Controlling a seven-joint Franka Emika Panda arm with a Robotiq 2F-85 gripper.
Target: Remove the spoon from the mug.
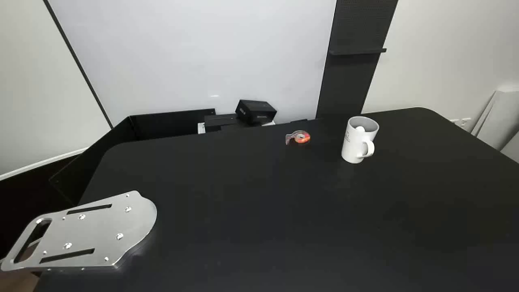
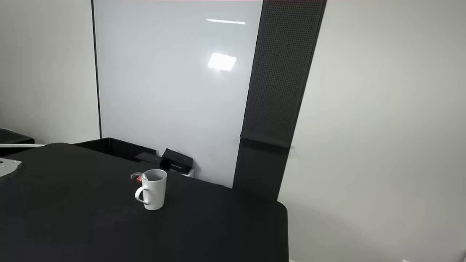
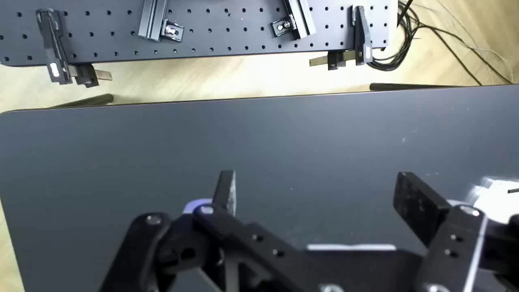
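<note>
The white mug [image 1: 351,147] stands upright on the black table, its loop handle on its side; it also shows in an exterior view [image 2: 156,194]. The white spoon [image 1: 360,129] is inside the mug; only its oval end shows at the mouth, and a small part of it shows at the rim in an exterior view [image 2: 145,177]. The rest of it is hidden by the mug wall. My gripper [image 3: 316,173] is open and empty above the table in the wrist view, with only table surface between its fingers. It is out of both exterior views. Mug and spoon cannot be made out in the wrist view.
A small red tape dispenser [image 1: 300,137] lies on the table near the mug. A silver metal plate [image 1: 101,227] sits at a table edge. A black box [image 1: 256,111] lies beyond the back edge. The wrist view shows a perforated board [image 3: 227,24] across a gap, with cables [image 3: 399,52] beside it.
</note>
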